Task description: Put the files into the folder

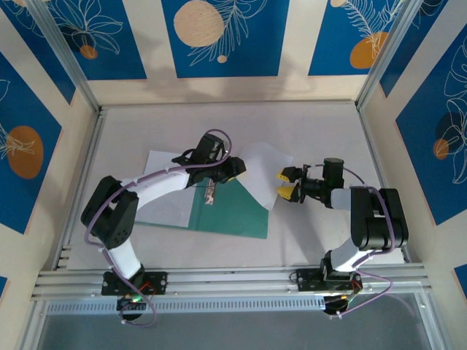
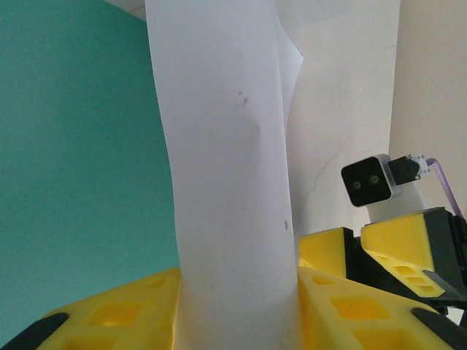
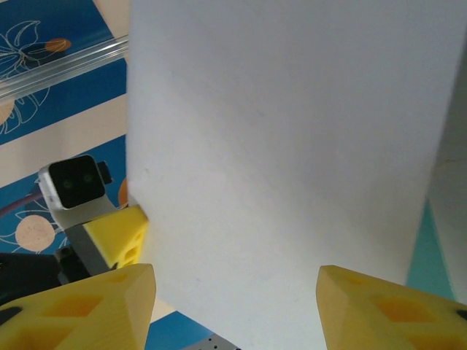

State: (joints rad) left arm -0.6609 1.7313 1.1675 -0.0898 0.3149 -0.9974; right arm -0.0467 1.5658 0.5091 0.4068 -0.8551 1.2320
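Top external view: a teal folder (image 1: pixel 226 215) lies flat on the pale table (image 1: pixel 328 124), with two robot arms working at its far right corner. The left gripper (image 1: pixel 232 169), reaching over the folder's far edge, is clamped on a lifted sheet (image 1: pixel 264 169) of white paper that rises off that corner and fans out to the right of the folder. Seen from the left wrist, the paper runs straight up from between the closed yellow fingers (image 2: pixel 109 313), with the folder's green surface beside it. The right gripper (image 1: pixel 284 183) hangs just right of the folder, level with the raised sheet. From its wrist, its fingers (image 3: pixel 87 306) stand wide apart with the sheet's lower edge between them. The other sheet (image 1: pixel 162 166) lies flat at the folder's far left side.
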